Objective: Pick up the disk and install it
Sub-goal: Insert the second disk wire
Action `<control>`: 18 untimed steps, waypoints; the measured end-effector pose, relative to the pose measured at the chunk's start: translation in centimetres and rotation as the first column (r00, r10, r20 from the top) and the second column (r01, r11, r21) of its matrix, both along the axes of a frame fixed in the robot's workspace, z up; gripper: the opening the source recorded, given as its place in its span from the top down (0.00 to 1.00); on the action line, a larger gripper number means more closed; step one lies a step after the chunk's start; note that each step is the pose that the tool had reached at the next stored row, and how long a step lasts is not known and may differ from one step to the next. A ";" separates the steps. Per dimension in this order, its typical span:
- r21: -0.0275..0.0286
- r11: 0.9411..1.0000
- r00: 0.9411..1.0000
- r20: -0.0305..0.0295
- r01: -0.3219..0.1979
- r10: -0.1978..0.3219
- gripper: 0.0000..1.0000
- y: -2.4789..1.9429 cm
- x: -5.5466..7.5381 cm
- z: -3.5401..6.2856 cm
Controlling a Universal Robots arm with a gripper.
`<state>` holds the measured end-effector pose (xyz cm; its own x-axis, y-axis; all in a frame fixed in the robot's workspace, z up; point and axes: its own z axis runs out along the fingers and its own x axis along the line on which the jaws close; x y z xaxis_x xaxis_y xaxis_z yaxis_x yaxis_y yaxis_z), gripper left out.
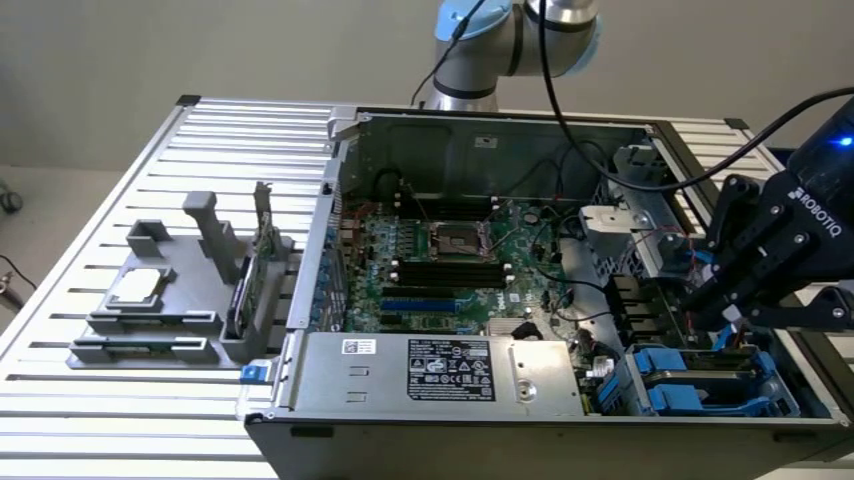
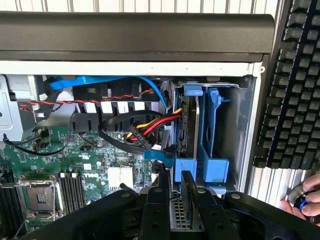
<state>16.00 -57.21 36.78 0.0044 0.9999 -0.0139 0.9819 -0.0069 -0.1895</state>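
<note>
Ext. view: slatted metal counter [image 1: 160,160] carrying an open computer case [image 1: 534,300], side panel off, motherboard [image 1: 454,260] exposed; power supply [image 1: 447,372] lies along the case's near wall. Grey fixture [image 1: 174,300] w/ a small square chip [image 1: 138,287] sits on the counter beside the case, toward the ext. view's left. Black pincer [image 1: 727,300] reaches down into the case's drive-bay corner, at the ext. view's right, over blue carriers [image 1: 674,385].

Wrist view: adds detail the ext. view lacks: the disk [image 2: 189,127] stands on edge in the bay betw. blue rails [image 2: 212,135], red/yellow cable bundle [image 2: 150,122] just beside it. Pincer [image 2: 174,192] fingers [image 2: 189,190] narrowly parted just by the disk's near end; grip on it cannot be told. Keyboard [image 2: 295,80] lies outside the case wall, w/ a person's hand [image 2: 305,200] on a knob.
</note>
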 end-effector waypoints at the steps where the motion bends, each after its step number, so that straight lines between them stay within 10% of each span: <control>1: 0.000 1.000 1.000 0.004 0.000 0.000 0.75 0.01 0.0 0.01; 18: -0.001 1.000 0.999 0.050 -0.001 0.002 0.75 0.14 0.0 1.10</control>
<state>16.01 -57.07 37.88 0.0036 0.9999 -0.0146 0.9901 -0.0056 -0.1402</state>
